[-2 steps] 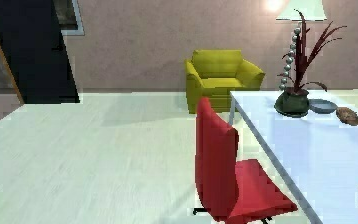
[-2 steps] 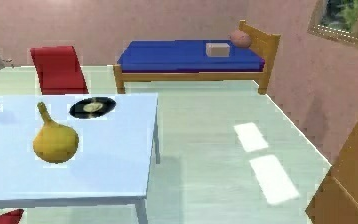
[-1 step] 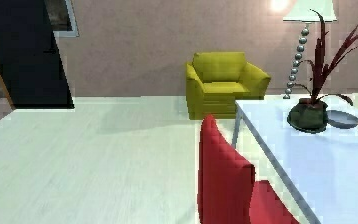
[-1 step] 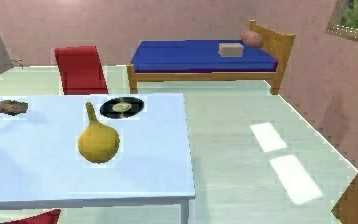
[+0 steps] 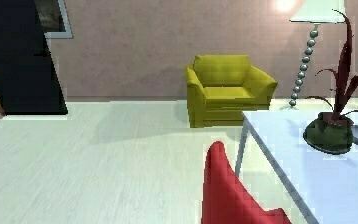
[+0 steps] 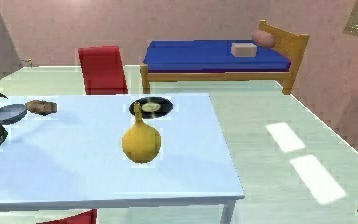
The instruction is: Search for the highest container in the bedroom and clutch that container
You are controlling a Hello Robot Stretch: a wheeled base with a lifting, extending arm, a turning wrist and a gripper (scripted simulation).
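As you are scanning the arm side view, a dark plant pot is running off the picture at its left edge, and a small brown lump (image 6: 42, 106) near it is too small to name. A yellow gourd-shaped vase (image 6: 140, 140) is standing upright mid-counter, narrow neck up. Farther right, a tan box (image 6: 242, 49) is lying on the bed (image 6: 207, 58). You cannot tell the pincer's state.

A vase (image 6: 141, 141) stands on the table (image 6: 72, 155), a plate (image 6: 153, 106) behind it, chair (image 6: 104, 68) and bed (image 6: 202, 55) beyond.
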